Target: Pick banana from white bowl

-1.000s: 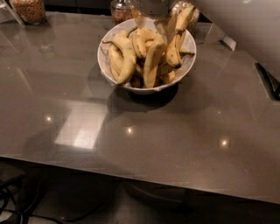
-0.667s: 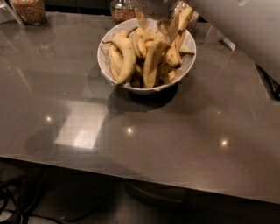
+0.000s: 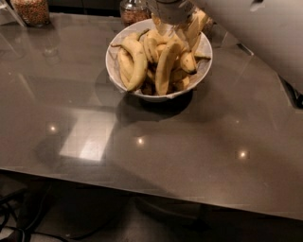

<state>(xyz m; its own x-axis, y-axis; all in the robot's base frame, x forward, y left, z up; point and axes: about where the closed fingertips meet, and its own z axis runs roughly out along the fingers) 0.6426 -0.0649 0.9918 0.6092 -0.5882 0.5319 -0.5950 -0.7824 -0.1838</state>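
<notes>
The white bowl (image 3: 116, 71) stands at the back middle of the grey table and is filled with several yellow bananas. The longest, almost straight banana (image 3: 165, 68) lies in the middle of the pile, running from the bowl's centre towards its front rim. A shorter, strongly curved banana (image 3: 135, 59) lies to its left. My gripper (image 3: 177, 23) hangs from the top edge of the view over the back of the bowl, down among the upper bananas. Its upper part is cut off by the frame.
A glass jar of grains (image 3: 31, 10) stands at the back left and another jar (image 3: 134, 10) just behind the bowl. My white arm (image 3: 255, 33) fills the upper right. A dark object (image 3: 293, 92) lies at the right edge. The table's front edge (image 3: 142, 182) runs across below.
</notes>
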